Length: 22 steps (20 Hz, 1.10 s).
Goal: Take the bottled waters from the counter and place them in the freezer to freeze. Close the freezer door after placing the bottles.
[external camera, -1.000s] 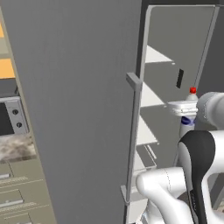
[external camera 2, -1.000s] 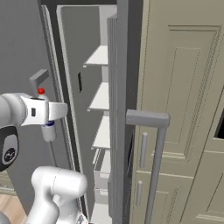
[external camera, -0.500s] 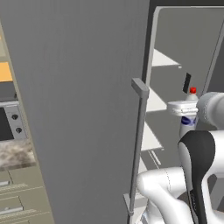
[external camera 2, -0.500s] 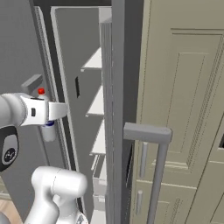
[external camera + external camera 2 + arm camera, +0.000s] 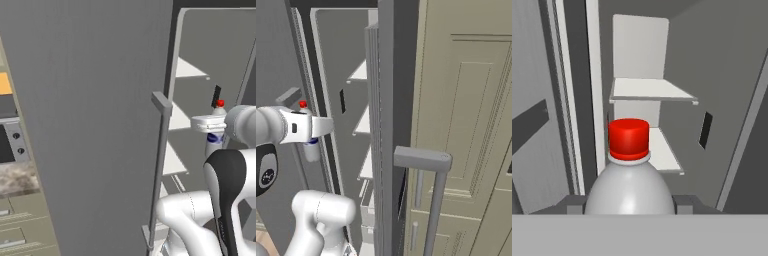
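One red-capped bottle (image 5: 629, 182) sits upright between the finger tips of the gripper (image 5: 630, 205), which is clamped on its body, so the cap rises just above the claw. In the left base view the bottle (image 5: 215, 131) shows above and below the white hand, in front of the open freezer (image 5: 200, 100) and its white shelves (image 5: 652, 91), beside the freezer door (image 5: 90, 125).
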Tool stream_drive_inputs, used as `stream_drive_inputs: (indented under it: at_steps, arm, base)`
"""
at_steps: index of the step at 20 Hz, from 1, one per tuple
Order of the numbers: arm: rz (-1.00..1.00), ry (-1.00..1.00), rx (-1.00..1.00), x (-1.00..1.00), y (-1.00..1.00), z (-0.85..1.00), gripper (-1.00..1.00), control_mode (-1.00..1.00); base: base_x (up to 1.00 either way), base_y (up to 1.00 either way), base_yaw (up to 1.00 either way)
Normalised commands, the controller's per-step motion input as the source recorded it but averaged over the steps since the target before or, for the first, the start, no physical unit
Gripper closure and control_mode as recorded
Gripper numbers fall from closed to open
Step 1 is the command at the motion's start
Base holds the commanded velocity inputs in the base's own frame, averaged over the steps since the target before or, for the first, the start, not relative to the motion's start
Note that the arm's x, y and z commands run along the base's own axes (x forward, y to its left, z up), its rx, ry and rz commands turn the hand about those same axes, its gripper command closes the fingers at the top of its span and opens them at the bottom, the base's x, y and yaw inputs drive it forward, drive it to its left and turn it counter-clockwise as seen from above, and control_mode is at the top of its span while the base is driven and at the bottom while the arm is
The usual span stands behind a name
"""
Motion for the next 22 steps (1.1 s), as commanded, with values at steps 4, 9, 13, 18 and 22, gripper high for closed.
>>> stream_drive_inputs:
  at_steps: [4,9,13,18,22]
  arm:
    - [0.0,0.0,0.0,0.0,0.0,0.0,1.0,1.0]
    - [0.0,0.0,0.0,0.0,0.0,0.0,1.0,1.0]
    - [0.0,0.0,0.0,0.0,0.0,0.0,1.0,1.0]
    - [0.0,0.0,0.0,0.0,0.0,0.0,1.0,1.0]
    - [0.0,0.0,0.0,0.0,0.0,0.0,1.0,1.0]
  base:
    - [0.1,-0.29,0.0]
    - [0.11,-0.34,0.0]
    - [0.17,-0.41,0.0]
    - [0.11,-0.15,0.0]
    - [0.04,0.0,0.0]
